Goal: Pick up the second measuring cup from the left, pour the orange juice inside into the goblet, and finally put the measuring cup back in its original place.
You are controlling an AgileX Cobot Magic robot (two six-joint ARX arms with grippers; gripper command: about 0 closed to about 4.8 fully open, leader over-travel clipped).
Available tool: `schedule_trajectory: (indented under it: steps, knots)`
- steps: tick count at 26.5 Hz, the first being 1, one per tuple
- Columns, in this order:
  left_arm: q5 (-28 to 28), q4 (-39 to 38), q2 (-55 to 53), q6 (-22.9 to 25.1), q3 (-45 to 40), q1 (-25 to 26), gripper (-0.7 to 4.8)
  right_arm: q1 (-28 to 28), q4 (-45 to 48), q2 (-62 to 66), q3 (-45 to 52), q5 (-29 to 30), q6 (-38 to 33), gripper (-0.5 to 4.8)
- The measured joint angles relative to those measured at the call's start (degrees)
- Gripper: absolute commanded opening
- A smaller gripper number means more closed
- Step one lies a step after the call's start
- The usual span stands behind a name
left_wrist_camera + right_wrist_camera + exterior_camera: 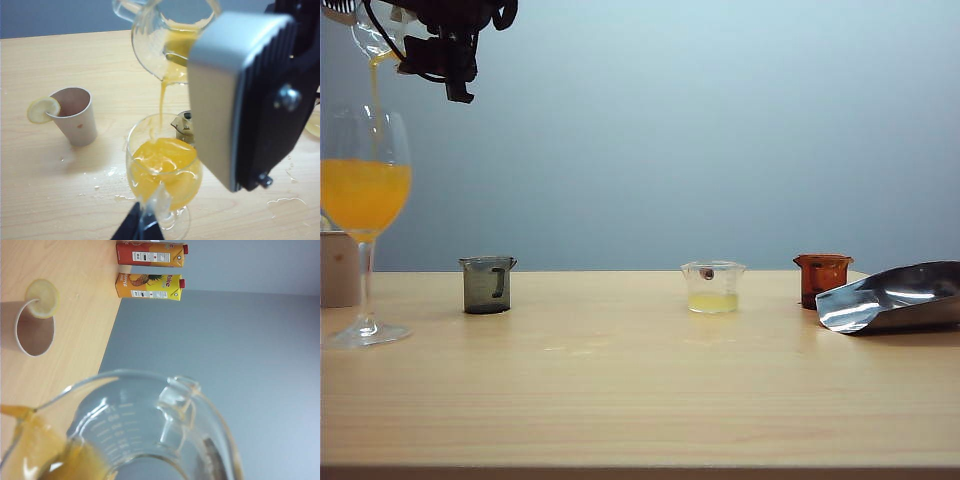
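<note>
**Orange juice streams into goblet**

The right gripper (450, 55), high above the table's left end, grips the second measuring cup (368, 30), its jaws partly closed on the cup's sides, and tips it over the goblet (365, 215). A thin stream of orange juice (162, 100) falls from the spout into the bowl, which is already well filled. The goblet stands upright on the wooden table (640, 380). The left gripper (140, 227) is held high above the table; only its dark tips show, so its hold cannot be told. A paper cup (75, 117) with a lemon slice (43, 109) on its rim stands nearby. A grey cup (487, 285), a cup of pale yellow liquid (713, 287), an amber cup (822, 279) and a metal scoop (895, 298) sit in a row along the table.
</note>
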State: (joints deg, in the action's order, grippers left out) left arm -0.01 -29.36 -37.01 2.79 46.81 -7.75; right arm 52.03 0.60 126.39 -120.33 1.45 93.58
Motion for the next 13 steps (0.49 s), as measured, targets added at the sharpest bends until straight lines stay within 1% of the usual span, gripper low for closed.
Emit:
schedule_trajectory:
  steps: [6,13]
  knots:
    - [0.0,0.0,0.0,0.0,0.0,0.0,-0.03,0.0,2.1,0.0,0.0,0.1,1.4,1.56]
    - [0.0,0.0,0.0,0.0,0.0,0.0,-0.03,0.0,1.9,0.0,0.0,1.7,6.4,1.56]
